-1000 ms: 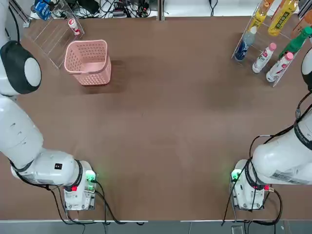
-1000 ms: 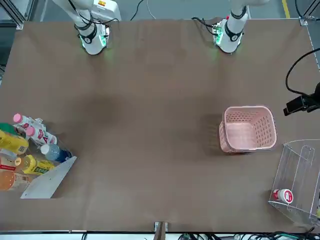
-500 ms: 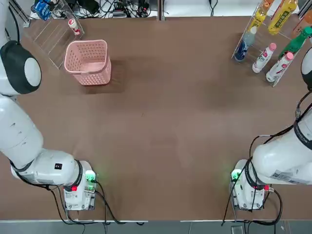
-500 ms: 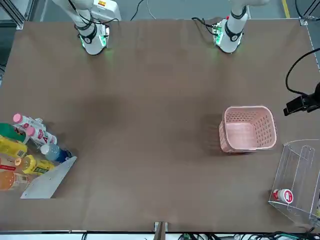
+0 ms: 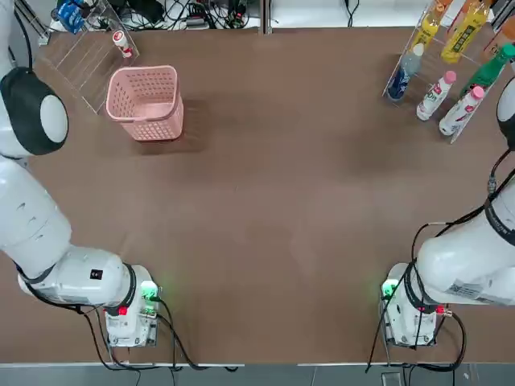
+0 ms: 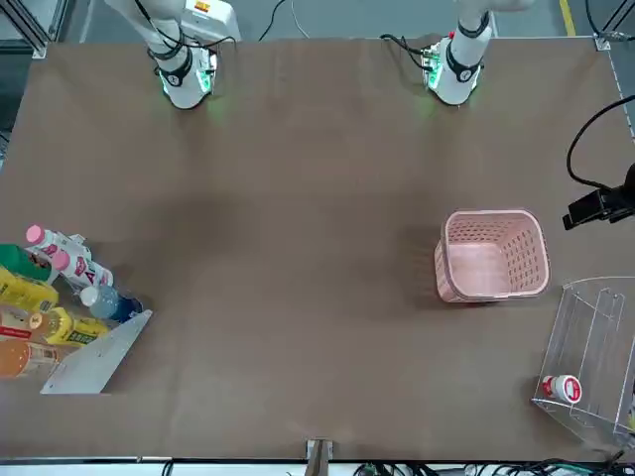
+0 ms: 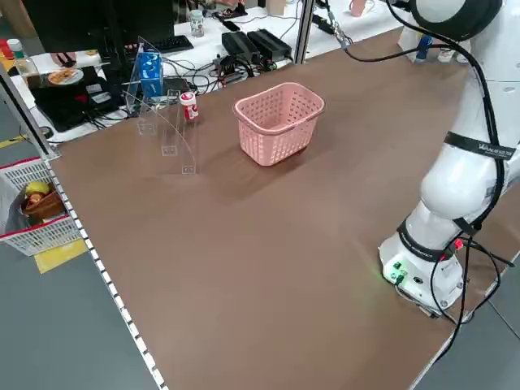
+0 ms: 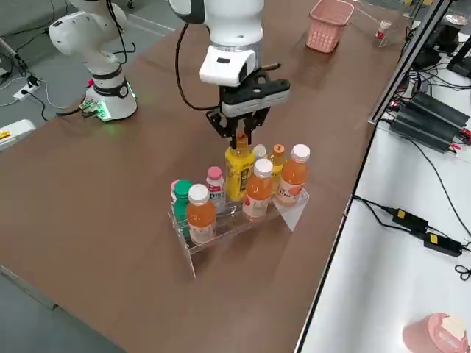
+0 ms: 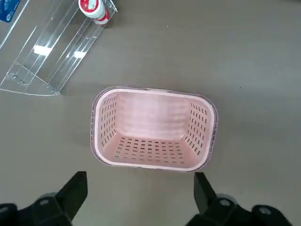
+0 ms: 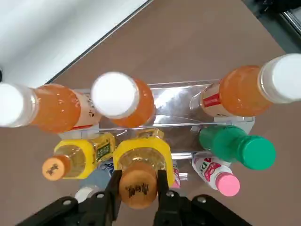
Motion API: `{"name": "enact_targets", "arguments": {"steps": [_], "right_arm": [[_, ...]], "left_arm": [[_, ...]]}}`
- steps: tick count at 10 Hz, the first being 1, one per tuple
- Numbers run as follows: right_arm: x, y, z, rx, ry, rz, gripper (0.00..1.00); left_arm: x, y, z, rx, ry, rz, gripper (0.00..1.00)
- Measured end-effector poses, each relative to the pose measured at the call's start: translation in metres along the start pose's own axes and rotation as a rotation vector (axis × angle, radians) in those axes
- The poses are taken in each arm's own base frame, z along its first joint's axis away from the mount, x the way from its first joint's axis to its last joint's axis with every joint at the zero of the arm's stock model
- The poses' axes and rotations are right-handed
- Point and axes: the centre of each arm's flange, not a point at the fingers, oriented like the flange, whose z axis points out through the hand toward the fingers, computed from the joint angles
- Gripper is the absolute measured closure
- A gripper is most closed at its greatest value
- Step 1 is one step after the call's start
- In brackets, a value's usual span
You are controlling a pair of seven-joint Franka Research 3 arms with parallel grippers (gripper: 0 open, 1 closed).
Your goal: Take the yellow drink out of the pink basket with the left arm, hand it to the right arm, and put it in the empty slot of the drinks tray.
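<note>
My right gripper is shut on the neck of the yellow drink, just under its orange cap. The bottle is still being lowered into a slot of the clear drinks tray, among orange, green and pink-capped bottles. In the top view the tray sits at the far right corner. The pink basket stands at the far left with nothing inside. My left gripper hovers open above the basket, apart from it.
Beyond the basket lies a clear acrylic rack holding a small red-and-white bottle, with a blue box beyond it. Cables run along the table's far edge. A white basket of fruit sits off the table.
The yellow drink has shifted slightly in the top and front views, settling lower among the tray's bottles. The pink basket and the left arm have not moved.
</note>
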Motion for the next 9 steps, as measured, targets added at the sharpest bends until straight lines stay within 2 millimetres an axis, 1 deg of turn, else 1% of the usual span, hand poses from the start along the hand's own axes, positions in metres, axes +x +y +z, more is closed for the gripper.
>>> {"name": "enact_targets", "arguments": {"steps": [2,5,7,8,9], "right_arm": [[0.002,0.003,0.016,-0.009,-0.015,0.005,0.66],[0.005,0.000,0.032,-0.012,-0.014,0.003,0.66],[0.007,-0.001,0.048,-0.017,-0.021,0.003,0.66],[0.007,-0.002,0.054,-0.015,-0.013,0.002,0.66],[0.007,-0.002,0.054,-0.013,-0.013,0.002,0.66]], "left_arm": [[0.000,0.000,0.000,0.000,0.000,0.000,0.00],[0.000,0.000,0.000,0.000,0.000,0.000,0.00],[0.000,0.000,0.000,0.000,0.000,0.000,0.00],[0.000,0.000,0.000,0.000,0.000,0.000,0.00],[0.000,0.000,0.000,0.000,0.000,0.000,0.00]]}}
